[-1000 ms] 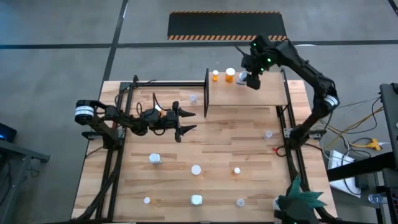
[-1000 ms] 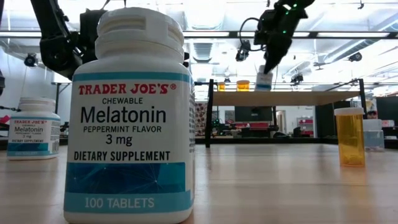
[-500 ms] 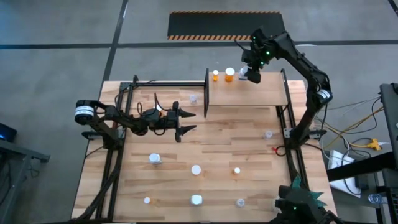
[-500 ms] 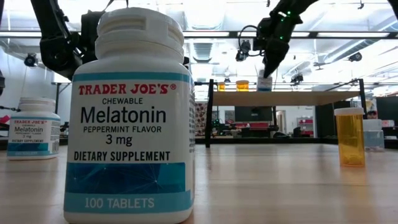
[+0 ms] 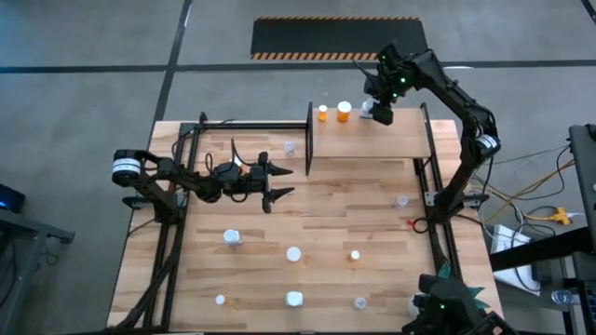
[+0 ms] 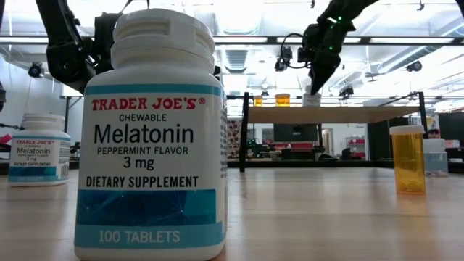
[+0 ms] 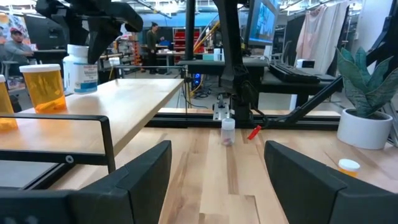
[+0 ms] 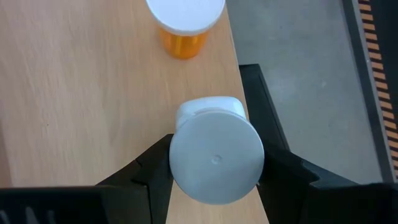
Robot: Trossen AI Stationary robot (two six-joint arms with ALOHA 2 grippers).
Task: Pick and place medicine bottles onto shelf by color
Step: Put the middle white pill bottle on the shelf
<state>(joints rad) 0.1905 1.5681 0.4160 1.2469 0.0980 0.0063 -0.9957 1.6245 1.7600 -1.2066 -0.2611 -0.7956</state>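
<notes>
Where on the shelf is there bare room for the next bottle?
The shelf is bare from its middle to the near edge and right posts. Its far edge is crowded: two orange bottles stand beside the white bottle that the right gripper holds there.

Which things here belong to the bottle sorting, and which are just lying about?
Job:
shelf
white bottle, held by right gripper
orange bottles on shelf
loose bottles on table
left gripper, open, waiting

Lying about:
potted plant

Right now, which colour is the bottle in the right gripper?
White, cap and body: the bottle in the right gripper shows best in the right wrist view.
</notes>
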